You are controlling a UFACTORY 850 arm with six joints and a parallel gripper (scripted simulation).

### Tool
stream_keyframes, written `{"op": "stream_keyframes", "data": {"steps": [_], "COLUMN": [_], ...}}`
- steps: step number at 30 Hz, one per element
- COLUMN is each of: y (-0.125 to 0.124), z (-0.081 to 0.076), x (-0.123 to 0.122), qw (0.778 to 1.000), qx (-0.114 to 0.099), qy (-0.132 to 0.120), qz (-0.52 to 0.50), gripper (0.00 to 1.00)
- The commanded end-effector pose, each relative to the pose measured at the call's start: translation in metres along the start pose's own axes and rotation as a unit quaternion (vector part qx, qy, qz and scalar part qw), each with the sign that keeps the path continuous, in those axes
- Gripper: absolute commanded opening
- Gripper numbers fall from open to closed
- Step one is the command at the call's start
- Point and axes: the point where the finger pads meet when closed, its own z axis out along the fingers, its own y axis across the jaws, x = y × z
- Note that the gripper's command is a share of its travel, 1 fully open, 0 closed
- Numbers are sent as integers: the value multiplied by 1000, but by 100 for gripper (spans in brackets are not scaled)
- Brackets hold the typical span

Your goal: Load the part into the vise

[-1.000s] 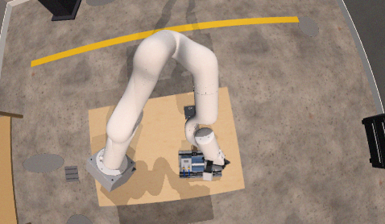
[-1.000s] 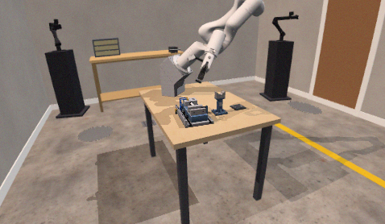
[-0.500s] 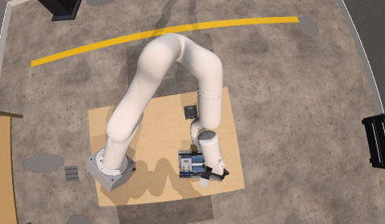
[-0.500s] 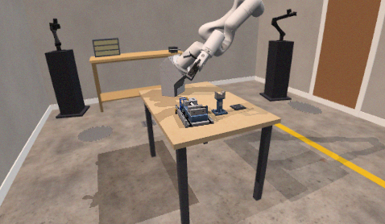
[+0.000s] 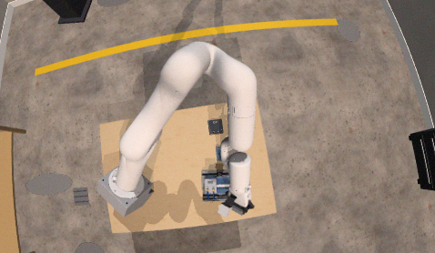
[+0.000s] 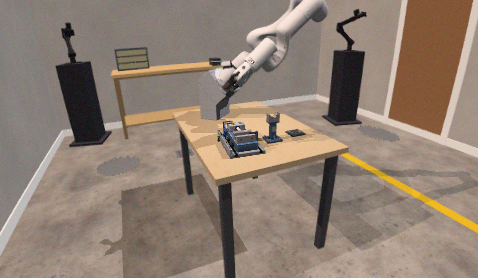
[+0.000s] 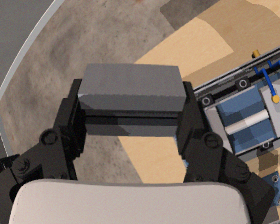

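In the top view, the white arm [image 5: 175,82] [image 6: 279,45] rises from its base at lower left, bends at the top centre and comes down to the wrist [image 5: 239,175] [image 6: 242,65] right of centre. The gripper [image 5: 224,208] [image 6: 223,82] [image 7: 132,95] is tilted, high above the surface, near the upper middle of the exterior view. Its black fingers stand partly apart, closed on the block, at left and right of the wrist frame.

UFACTORY 850 arm [image 5: 240,91] [image 6: 277,45], white, one of it.
Rounded tubular links, smooth shell; thin dark seam line, small dark marks. Grey cap at wrist. Pale collar, grey squarish base [image 5: 125,207]. Gripper [image 5: 232,210] [image 6: 232,86] [image 7: 132,95] black, linked, round pivot screws.
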Motion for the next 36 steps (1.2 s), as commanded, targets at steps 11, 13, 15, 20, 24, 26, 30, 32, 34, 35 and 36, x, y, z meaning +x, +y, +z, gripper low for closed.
{"op": "stream_keyframes", "data": {"steps": [11, 13, 15, 20, 24, 26, 30, 32, 34, 35, 36], "y": [18, 22, 27, 39, 48, 50, 57, 61, 65, 66, 68], "z": [12, 13, 14, 17, 18, 18, 19, 19, 20, 20, 20], "x": [32, 35, 38, 41, 42, 41, 40, 38, 36, 34, 33], "qw": [994, 991, 989, 981, 974, 972, 966, 962, 957, 955, 953], "qx": [-62, -74, -87, -120, -147, -154, -174, -187, -200, -207, -213], "qy": [59, 65, 71, 80, 84, 84, 83, 81, 79, 77, 75], "qz": [73, 85, 96, 126, 149, 155, 171, 182, 193, 198, 203], "gripper": [0, 0, 0, 0, 0, 0, 0, 0, 0, 0, 0]}}
